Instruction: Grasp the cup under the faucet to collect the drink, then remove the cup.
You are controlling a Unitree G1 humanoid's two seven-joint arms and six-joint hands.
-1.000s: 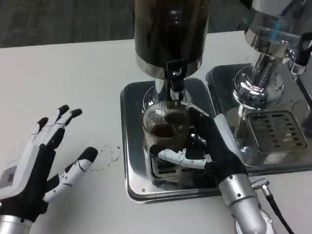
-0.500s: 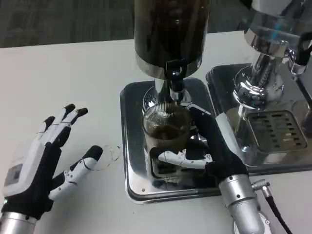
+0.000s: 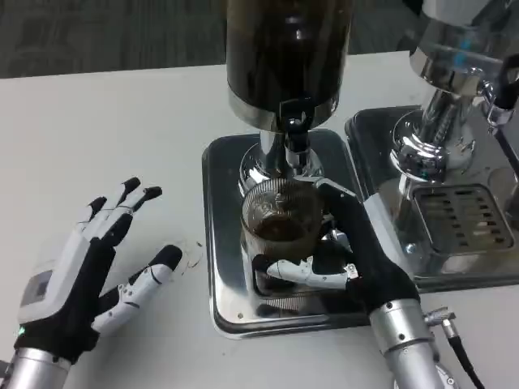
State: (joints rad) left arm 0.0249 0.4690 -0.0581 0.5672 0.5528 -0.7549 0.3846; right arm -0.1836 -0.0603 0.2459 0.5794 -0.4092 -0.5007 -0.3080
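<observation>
Left hand (image 3: 77, 279) crept right (fingers spread); right hand (image 3: 345, 251) grips upright cup (image 3: 280, 223).

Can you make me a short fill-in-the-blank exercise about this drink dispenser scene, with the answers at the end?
1. The ribbed glass cup stands directly under the ______ of the dark dispenser.
2. The ______ hand grips the cup.
3. The left hand hovers with its fingers spread over the white ______.
4. The cup stands on a metal ______.

Missing words: faucet; right; table; tray
</observation>
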